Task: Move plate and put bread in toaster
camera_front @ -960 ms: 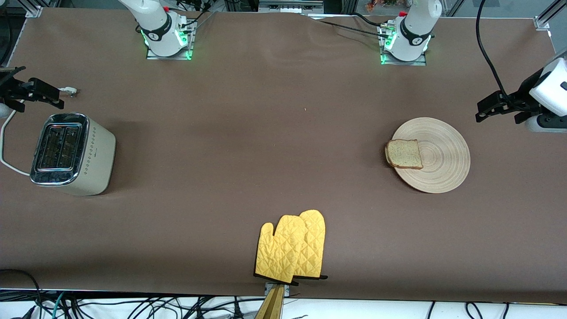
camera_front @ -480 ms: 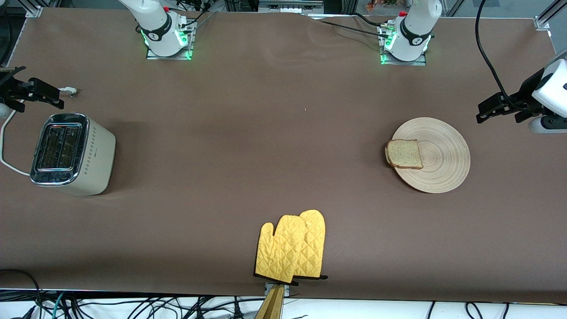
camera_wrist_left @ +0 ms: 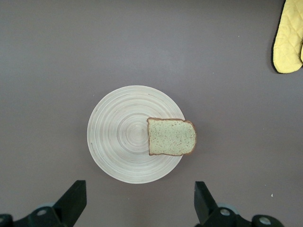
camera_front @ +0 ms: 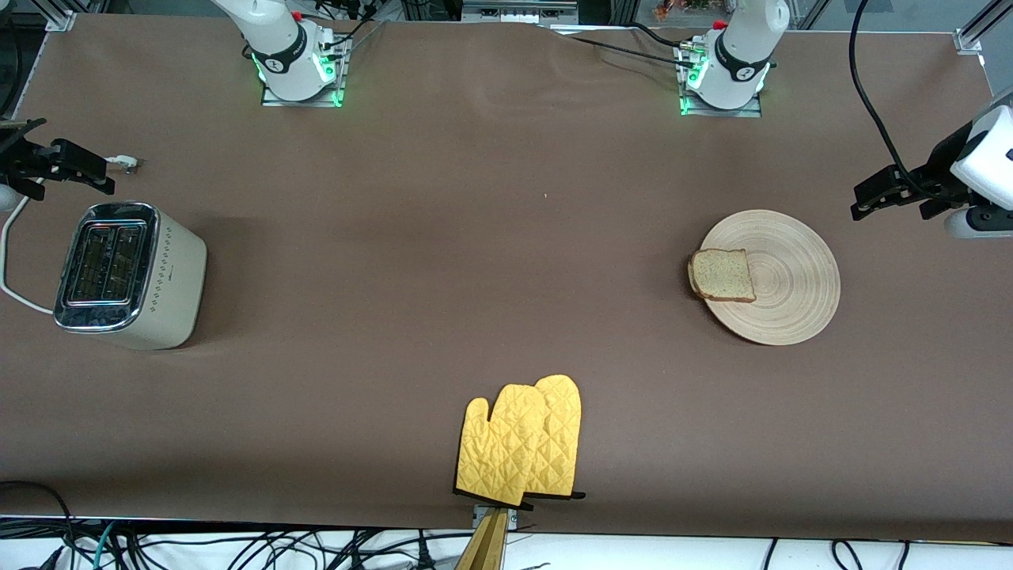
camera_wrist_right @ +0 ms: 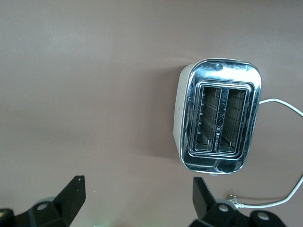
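I see right gripper (camera_front: 75,165) hanging spread-open, empty, above table just beside toaster (camera_front: 130,275); slots face up, ready for slice. Oven mitts (camera_front: 522,439) near camera edge, unused. Bread (camera_front: 722,275) sits on plate (camera_front: 791,277), overhanging rim toward toaster, easy pinch. Left gripper (camera_front: 890,192) wide, empty, near plate.

The left gripper (camera_front: 868,199) shows in the front view only as far as its wrist — the arm runs off the picture's edge; in the left wrist view just two dark fingers (camera_wrist_left: 72,202) poke in, bases cropped. The right gripper (camera_front: 79,168) is likewise cut at the edge; its fingers (camera_wrist_right: 70,196) show partly. The oven mitts (camera_wrist_left: 288,40) are clipped in the left wrist view; the toaster (camera_wrist_right: 217,122) hides its slot depths, and its cord (camera_wrist_right: 284,108) runs out of frame.
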`<state>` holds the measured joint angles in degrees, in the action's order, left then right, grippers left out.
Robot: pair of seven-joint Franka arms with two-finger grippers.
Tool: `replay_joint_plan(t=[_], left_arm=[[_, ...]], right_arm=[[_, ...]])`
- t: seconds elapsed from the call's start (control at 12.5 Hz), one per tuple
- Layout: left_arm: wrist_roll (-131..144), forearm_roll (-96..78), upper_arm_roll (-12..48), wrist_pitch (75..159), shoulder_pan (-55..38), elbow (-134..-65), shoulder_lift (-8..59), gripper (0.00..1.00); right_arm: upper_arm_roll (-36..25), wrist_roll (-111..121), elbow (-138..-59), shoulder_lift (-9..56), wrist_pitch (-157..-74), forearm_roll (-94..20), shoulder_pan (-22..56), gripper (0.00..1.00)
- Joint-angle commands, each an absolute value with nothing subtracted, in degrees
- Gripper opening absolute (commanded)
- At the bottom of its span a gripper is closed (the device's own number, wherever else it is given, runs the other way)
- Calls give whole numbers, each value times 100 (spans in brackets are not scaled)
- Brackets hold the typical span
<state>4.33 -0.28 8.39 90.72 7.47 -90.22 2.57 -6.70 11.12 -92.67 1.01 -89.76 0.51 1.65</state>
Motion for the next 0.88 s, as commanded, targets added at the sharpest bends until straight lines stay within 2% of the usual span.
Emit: replay_joint_plan(t=[0.0, 0.8], left_arm=[[501, -114, 861, 8982, 773, -9000, 211, 100], [483, -114, 861, 8868, 826, -9000, 220, 100]], right_arm=[[-642, 1081, -9290, 53, -8912, 88, 149, 100], [-650, 1028, -9290, 62, -8833, 53, 149, 100]])
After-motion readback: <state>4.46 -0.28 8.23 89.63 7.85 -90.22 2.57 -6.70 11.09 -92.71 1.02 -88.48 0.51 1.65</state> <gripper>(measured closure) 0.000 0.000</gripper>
